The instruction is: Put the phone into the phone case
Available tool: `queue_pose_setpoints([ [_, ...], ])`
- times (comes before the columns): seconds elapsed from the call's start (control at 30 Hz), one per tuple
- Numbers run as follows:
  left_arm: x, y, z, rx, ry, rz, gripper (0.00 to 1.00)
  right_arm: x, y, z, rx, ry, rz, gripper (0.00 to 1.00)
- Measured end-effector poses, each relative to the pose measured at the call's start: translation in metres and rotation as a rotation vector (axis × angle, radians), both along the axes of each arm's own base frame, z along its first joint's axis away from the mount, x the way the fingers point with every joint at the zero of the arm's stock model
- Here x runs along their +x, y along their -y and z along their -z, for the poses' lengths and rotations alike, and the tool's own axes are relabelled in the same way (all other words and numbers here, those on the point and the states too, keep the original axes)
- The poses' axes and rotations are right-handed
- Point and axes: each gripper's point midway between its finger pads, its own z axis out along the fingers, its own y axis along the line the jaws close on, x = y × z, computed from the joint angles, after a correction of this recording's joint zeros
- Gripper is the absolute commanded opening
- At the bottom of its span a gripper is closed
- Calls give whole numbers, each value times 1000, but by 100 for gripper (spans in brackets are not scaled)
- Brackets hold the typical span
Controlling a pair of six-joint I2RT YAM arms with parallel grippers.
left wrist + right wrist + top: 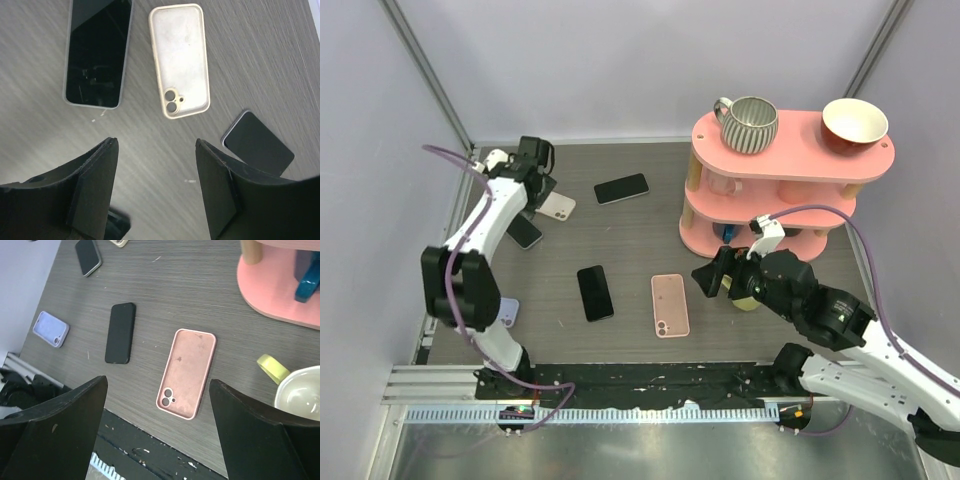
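Note:
Two empty cases lie open side up: a cream case point(557, 206) at the far left, also in the left wrist view point(179, 60), and a pink case point(670, 305) in the near middle, also in the right wrist view point(186, 372). A grey-edged phone point(524, 231) lies beside the cream case point(98, 50). A black phone point(595, 292) lies left of the pink case point(120, 332). Another black phone point(621, 188) lies at the back. My left gripper point(156, 165) is open and empty above the table by the cream case. My right gripper point(157, 430) is open and empty just right of the pink case's far end.
A pink three-tier shelf point(790, 140) with a striped mug point(750, 122) and a bowl point(854, 122) stands at the back right. A yellow-handled mug point(295, 390) sits beside my right gripper. A lavender case point(508, 312) lies near the left front edge.

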Motion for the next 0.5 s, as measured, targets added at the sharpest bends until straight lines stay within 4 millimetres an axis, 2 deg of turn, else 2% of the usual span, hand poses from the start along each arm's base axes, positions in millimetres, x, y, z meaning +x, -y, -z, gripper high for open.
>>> queue_pose_setpoints([
  [0.17, 35, 2, 40, -7, -69, -48, 64, -8, -8, -6, 28, 21, -75, 87],
  [0.33, 48, -2, 78, 30, -153, -43, 64, -9, -9, -8, 20, 36, -97, 87],
  [0.5, 52, -2, 93, 54, -190, -5, 66, -9, -9, -7, 5, 43, -109, 87],
])
